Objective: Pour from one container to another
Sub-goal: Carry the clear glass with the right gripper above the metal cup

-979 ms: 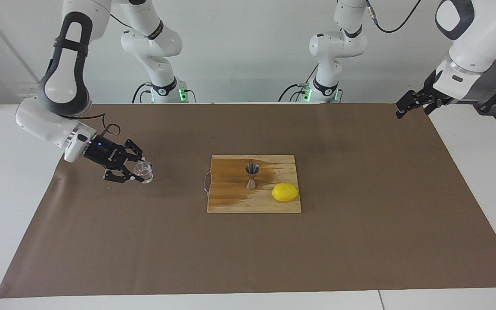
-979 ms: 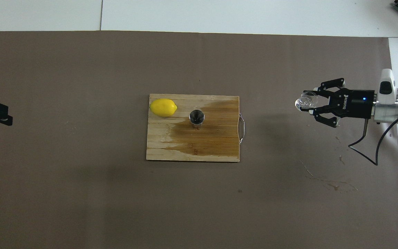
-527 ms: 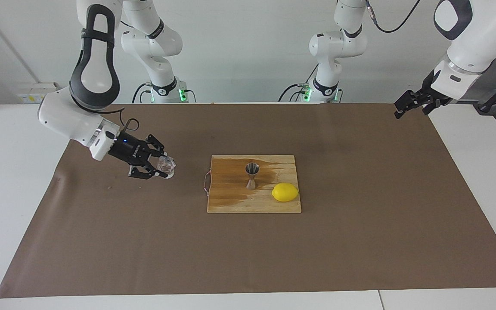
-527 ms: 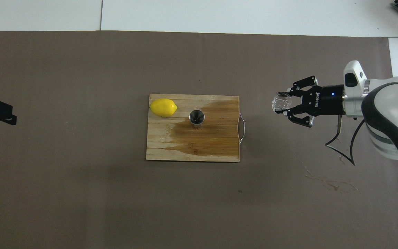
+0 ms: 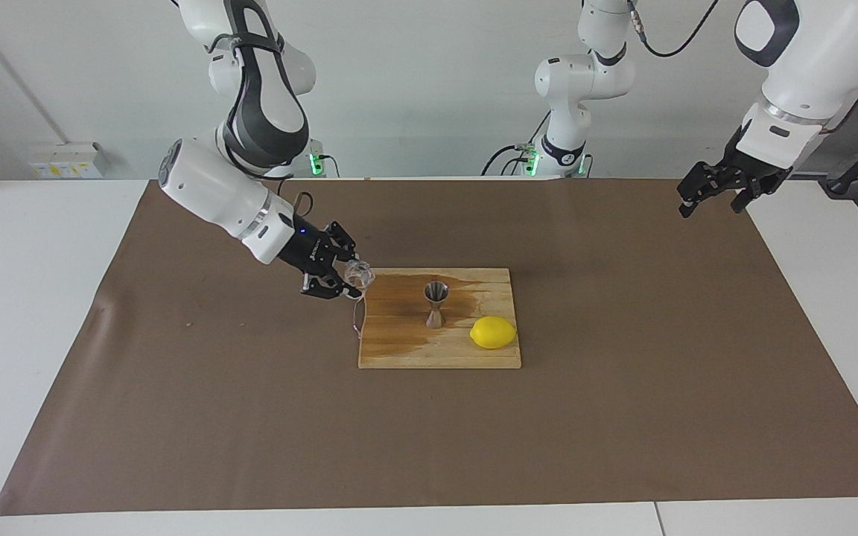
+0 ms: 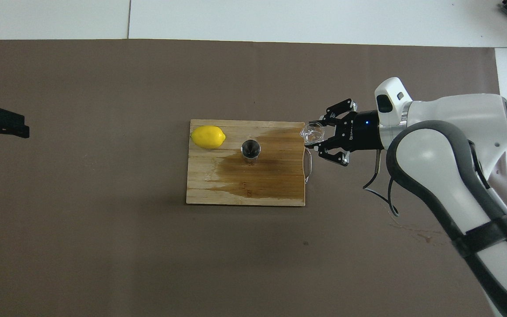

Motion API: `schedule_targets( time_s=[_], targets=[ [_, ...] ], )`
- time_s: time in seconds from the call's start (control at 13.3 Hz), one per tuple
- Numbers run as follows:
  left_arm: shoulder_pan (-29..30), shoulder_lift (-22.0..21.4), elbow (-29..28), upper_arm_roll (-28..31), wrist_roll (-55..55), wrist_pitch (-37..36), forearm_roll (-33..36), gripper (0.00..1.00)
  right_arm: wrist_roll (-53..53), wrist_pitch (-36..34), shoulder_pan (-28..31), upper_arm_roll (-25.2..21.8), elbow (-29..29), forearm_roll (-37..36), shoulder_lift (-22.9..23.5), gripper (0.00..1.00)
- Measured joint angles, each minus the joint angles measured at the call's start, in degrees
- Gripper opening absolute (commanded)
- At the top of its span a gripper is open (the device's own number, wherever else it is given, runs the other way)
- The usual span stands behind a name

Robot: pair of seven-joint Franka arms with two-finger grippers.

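My right gripper (image 5: 349,282) (image 6: 319,138) is shut on the tiny clear glass cup (image 5: 360,276) (image 6: 313,132). It holds the cup in the air over the handle end of the wooden cutting board (image 5: 399,351) (image 6: 236,191), toward the right arm's end of the table. The silver hourglass jigger (image 5: 436,304) (image 6: 250,149) stands upright near the middle of the board, apart from the cup. Whether the cup has liquid in it cannot be made out. My left gripper (image 5: 710,202) (image 6: 18,127) hangs open and empty over the brown mat's edge at the left arm's end, where that arm waits.
A yellow lemon (image 5: 493,332) (image 6: 208,136) lies on the board beside the jigger, toward the left arm's end. A dark wet patch (image 6: 271,167) covers much of the board. A thin wire handle (image 6: 308,163) sticks out from the board under the cup. Small stains (image 6: 425,237) mark the mat.
My right arm has carried the glass cup from over the mat near the right arm's end to the board's handle edge. The left gripper shifted only slightly.
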State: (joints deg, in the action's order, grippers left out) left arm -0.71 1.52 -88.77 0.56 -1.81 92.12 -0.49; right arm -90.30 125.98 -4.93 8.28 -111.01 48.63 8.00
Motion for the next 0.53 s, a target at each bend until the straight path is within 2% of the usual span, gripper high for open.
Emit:
schedule_targets(
  time_s=[0.53],
  targets=[
    [0.02,0.01,-0.04,0.09,3.38,1.58,0.0,1.0,8.74,2.78,-0.92,4.86,0.01,-7.44,0.0,0.2]
  ],
)
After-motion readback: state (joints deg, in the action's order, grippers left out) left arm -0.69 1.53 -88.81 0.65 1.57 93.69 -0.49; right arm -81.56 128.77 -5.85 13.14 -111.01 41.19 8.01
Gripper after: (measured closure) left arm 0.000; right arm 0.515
